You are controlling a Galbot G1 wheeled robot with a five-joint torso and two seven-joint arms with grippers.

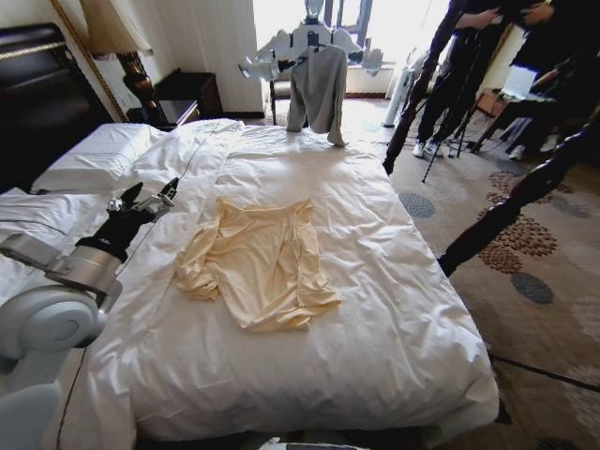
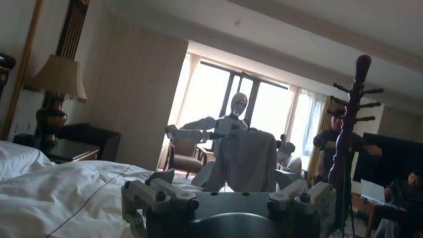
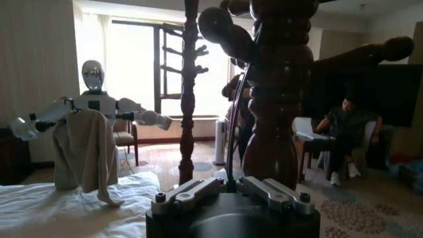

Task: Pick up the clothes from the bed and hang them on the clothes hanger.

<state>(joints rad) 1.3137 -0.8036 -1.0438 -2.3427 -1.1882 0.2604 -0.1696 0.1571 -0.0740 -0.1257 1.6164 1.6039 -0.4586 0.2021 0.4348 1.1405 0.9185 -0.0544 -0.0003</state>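
The clothes, a pale yellow long-sleeved shirt (image 1: 260,264), lie spread and slightly rumpled in the middle of the bed (image 1: 375,281) with its white duvet. My left gripper (image 1: 142,200) hovers open over the bed's left side, a short way left of the shirt, with nothing between its fingers (image 2: 158,194). My right gripper (image 3: 229,186) sits right up against a dark wooden coat stand (image 3: 271,99). It looks shut on a thin dark wire that I take for the clothes hanger (image 3: 232,124), which runs up to the stand's pegs.
A white humanoid figure (image 1: 314,37) at the far side of the bed holds up a grey-beige garment (image 1: 319,86). Another coat stand (image 1: 412,103) rises right of the bed. White pillows (image 1: 94,155), a lamp and a nightstand (image 1: 173,111) are at the left. People stand and sit on the patterned carpet (image 1: 525,244).
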